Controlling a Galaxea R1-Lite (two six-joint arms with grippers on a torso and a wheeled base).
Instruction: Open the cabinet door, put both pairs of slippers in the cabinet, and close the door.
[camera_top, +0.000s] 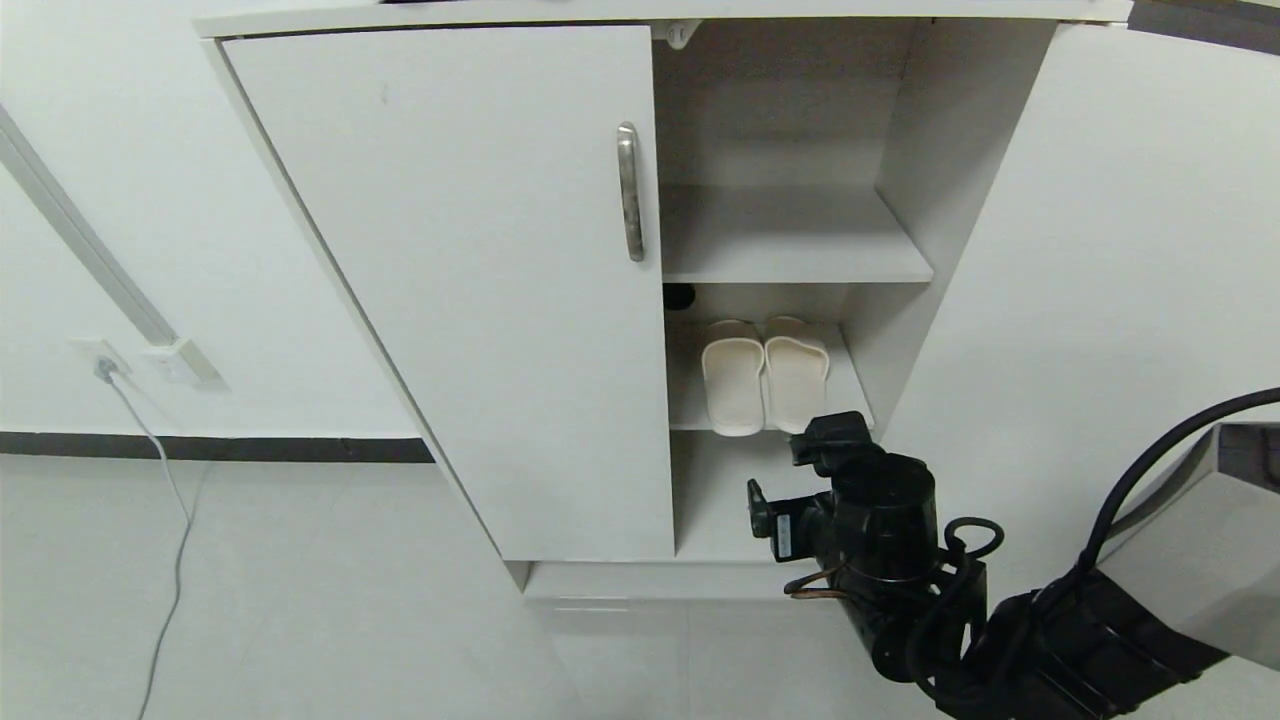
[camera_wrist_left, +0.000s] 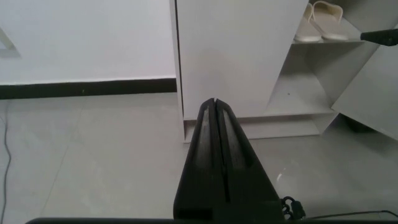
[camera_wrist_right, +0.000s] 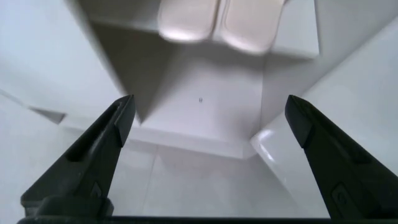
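White wall and pale floor surround the cabinet (camera_top: 790, 235); a socket (camera_top: 100, 360) with cable (camera_top: 170, 560) sits at left. Right door (camera_top: 1100, 250) stands open. One pair of slippers (camera_top: 765, 375) lies on the middle shelf. Right gripper (camera_wrist_right: 208, 109): fingers apart, facing the lowest compartment. Left gripper (camera_wrist_left: 214, 106): fingers together, over the floor.

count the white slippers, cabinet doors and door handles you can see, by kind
white slippers: 2, side by side on one shelf
cabinet doors: 2, one shut, one open
door handles: 1, on the shut door
total: 5
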